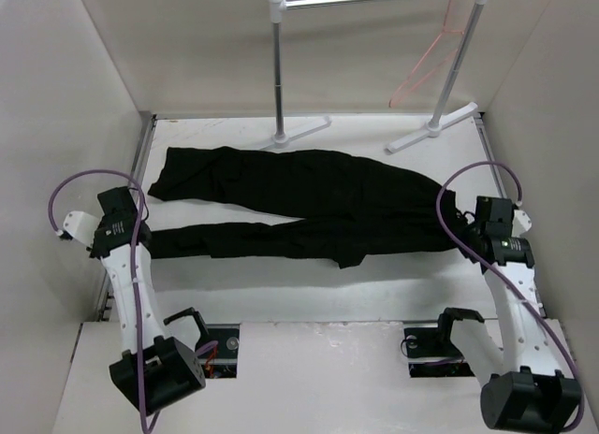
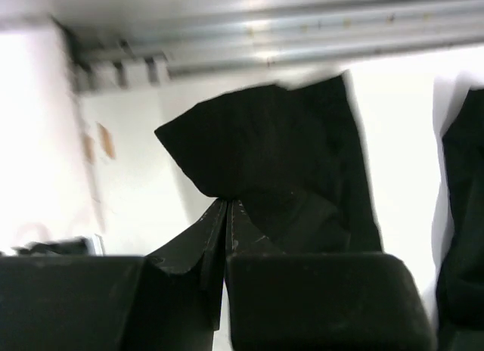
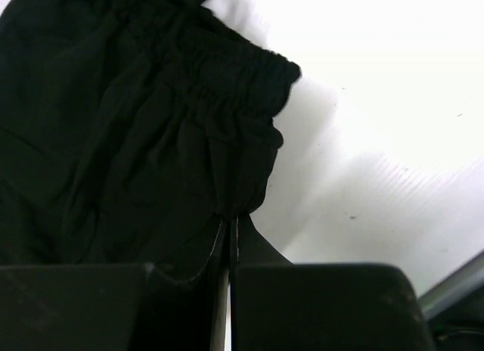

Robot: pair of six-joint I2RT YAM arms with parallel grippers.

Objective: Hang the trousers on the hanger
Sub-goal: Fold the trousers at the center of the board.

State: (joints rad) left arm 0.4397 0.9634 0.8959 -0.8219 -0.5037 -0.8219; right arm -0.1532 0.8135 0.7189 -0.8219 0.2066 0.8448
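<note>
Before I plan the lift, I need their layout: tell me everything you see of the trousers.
The trousers are plain black, soft fabric, spread out, partly lifted, over the white table, gathered elastic waistband at the right, two long legs splayed leftward. The left gripper is shut on the near leg's cuff, the right gripper on the waistband edge.

Top camera looks down from high behind, table [image 1: 374,284] filling mid-frame; wrist cameras press close against the trousers [image 1: 309,195], shared across all three.

Black trousers [image 1: 309,195] are partly lifted; pink hanger [image 1: 416,69] hangs.
</note>
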